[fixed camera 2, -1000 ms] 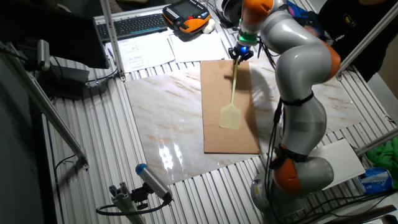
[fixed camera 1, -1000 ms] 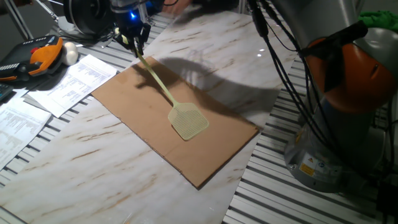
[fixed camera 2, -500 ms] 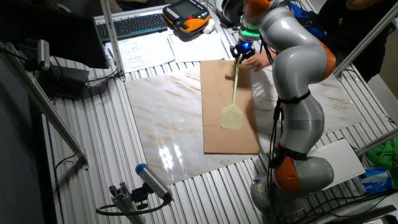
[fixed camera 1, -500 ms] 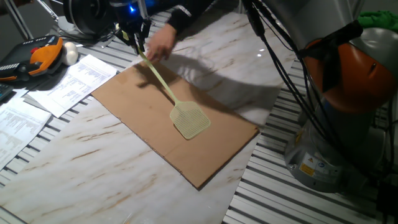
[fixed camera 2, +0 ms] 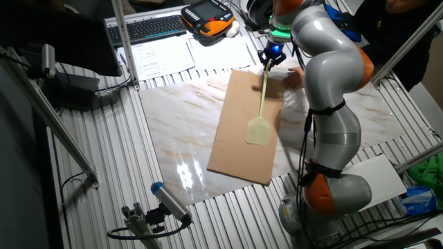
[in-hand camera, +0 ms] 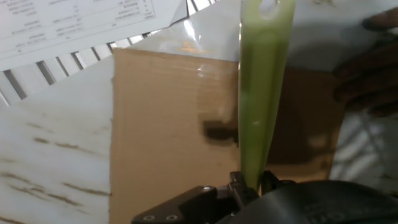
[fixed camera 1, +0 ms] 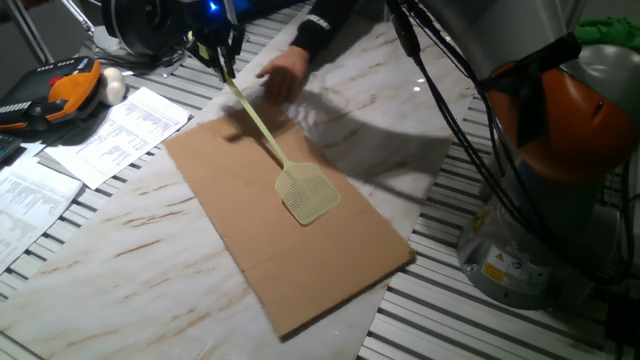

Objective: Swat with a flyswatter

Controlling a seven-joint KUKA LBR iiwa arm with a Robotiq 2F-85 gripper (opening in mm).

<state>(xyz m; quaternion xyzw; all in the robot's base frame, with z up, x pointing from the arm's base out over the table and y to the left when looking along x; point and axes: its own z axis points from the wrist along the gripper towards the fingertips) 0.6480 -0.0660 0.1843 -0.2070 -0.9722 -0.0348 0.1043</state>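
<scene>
The gripper [fixed camera 1: 218,52] is clamped on the far end of the handle of the flyswatter [fixed camera 1: 283,158], whose mesh head sits low over, or on, the middle of the cardboard sheet [fixed camera 1: 250,250]; whether it touches cannot be told. In the hand view the handle [in-hand camera: 261,93] runs out from between the closed jaws. A person's hand [fixed camera 1: 282,75] reaches in just beside the far right edge of the sheet, seemingly gripping it. To swat well, I judge the arm should lift the head clear, then bring it down flat on the cardboard, keeping a firm pinch so the thin handle does not twist, and waiting until that hand is out of the way. Count: one flyswatter, one cardboard sheet, one hand, one orange-and-black pendant [fixed camera 1: 70,88] and several printed papers [fixed camera 1: 110,130] at the far left.
</scene>
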